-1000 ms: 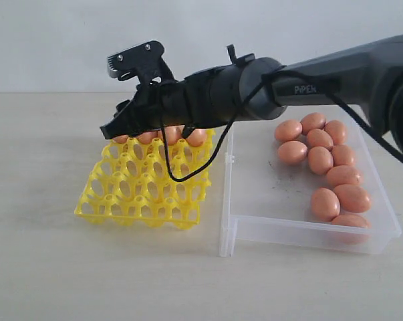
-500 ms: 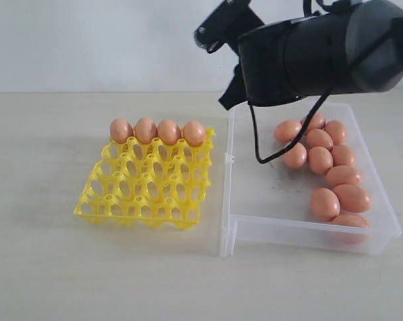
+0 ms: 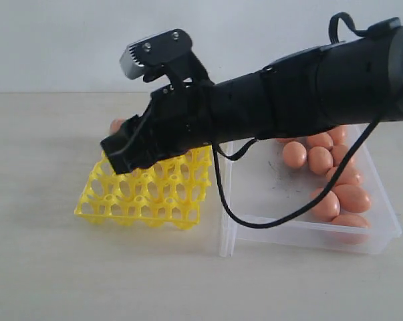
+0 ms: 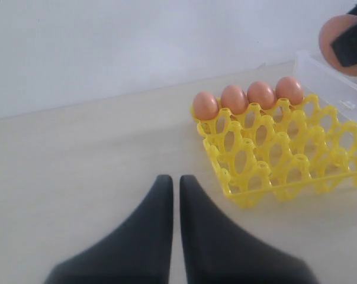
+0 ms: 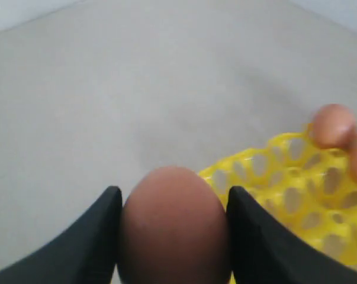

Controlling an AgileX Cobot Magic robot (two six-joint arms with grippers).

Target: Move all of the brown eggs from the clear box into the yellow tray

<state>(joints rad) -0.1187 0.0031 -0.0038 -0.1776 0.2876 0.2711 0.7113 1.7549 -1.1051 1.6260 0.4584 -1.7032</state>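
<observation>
Placing step, fifth egg by the look of it. Have the left gripper (image 4: 176,180) nearest, pinched together on nothing, held well up over bare table (image 4: 77,177) short of the yellow tray (image 4: 249,198). Seeing the near three rows of cups empty and the far row filled with four brown eggs (image 4: 247,97). Carrying the held egg (image 5: 173,225) in the right gripper (image 3: 121,152), clamped on both its sides, above the tray's left part and not yet in a cup; can't call which cup lies underneath. Further right, clear box (image 3: 288,231) with loose eggs (image 3: 351,197) along its far and right side, partly hidden behind the arm (image 3: 308,93).

Next: line up over an empty cup beside the filled row, lower straight between the posts, release only once seated, steer clear of the seated four.
</observation>
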